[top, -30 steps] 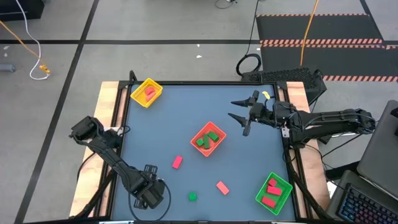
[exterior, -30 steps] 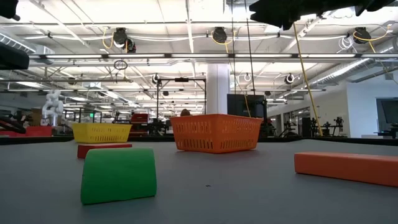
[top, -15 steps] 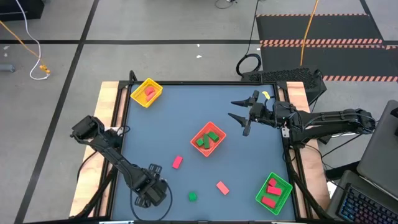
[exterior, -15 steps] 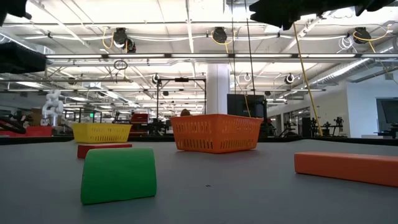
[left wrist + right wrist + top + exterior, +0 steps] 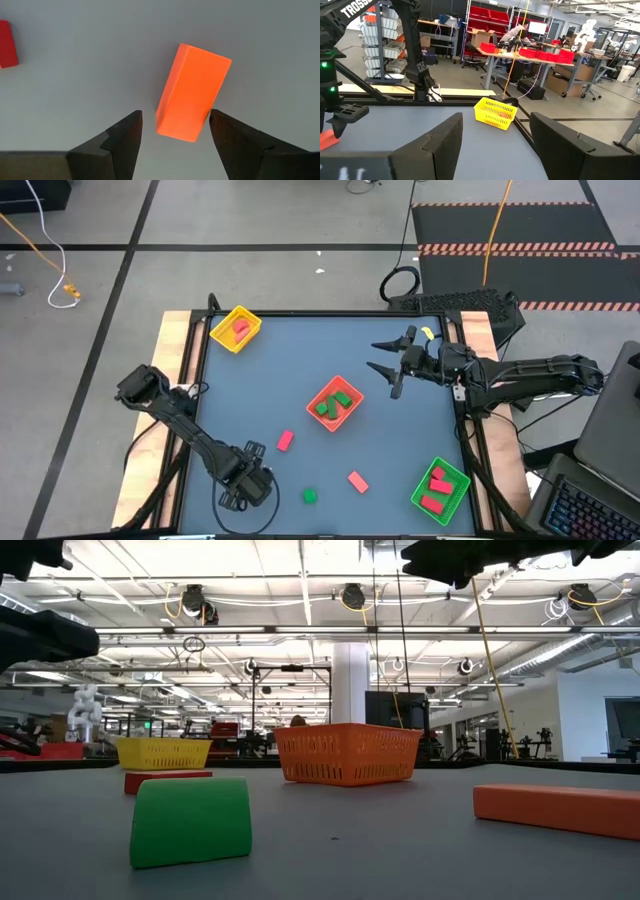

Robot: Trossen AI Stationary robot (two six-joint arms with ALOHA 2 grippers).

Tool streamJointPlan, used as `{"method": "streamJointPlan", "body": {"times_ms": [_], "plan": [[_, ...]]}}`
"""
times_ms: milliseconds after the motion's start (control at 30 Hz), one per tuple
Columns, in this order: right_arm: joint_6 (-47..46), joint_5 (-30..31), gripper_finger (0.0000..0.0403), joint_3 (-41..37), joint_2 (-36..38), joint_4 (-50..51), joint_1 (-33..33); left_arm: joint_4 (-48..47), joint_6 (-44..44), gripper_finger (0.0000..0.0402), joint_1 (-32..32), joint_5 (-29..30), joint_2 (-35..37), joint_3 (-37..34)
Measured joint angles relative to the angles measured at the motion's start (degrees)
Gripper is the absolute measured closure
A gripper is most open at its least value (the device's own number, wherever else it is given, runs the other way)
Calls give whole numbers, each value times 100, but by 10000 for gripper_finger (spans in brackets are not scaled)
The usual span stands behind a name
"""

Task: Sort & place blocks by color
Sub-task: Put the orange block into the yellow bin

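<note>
Trays (image 5: 236, 328) three, loose blocks (image 5: 285, 440) three

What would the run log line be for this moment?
left gripper: open, aimed at orange brick, not gripping | right gripper: open, idle near red-orange tray

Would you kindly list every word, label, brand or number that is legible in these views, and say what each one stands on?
"TROSS": white letters on the dark robot arm in the right wrist view; the word runs out of the picture.
Nothing else is legible: the labels on the cardboard boxes in the room behind are too small to read.
The small red and green blocks and the square plastic trays carry no text.
</note>
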State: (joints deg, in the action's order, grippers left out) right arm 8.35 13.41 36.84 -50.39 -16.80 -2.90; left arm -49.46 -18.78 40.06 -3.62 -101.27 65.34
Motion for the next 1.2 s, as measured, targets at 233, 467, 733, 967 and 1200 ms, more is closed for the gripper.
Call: {"method": "streamJointPlan", "body": {"times_ms": [233, 467, 733, 967, 1200], "plan": [[1, 0, 179, 0, 0, 0, 0, 292, -123, 207, -3, 3, 1, -199], [1, 0, 179, 0, 0, 0, 0, 377, -159, 280, -111, -45, 12, -212], [1, 0, 179, 0, 0, -2, 0, -103, -130, 272, -465, 161, 11, 15], [1, 2, 179, 0, 0, 0, 0, -1360, -105, 280, -1028, 614, 17, 639], [1, 2, 179, 0, 0, -2, 0, -2122, -766, 280, -2023, 1865, 17, 818]]}}
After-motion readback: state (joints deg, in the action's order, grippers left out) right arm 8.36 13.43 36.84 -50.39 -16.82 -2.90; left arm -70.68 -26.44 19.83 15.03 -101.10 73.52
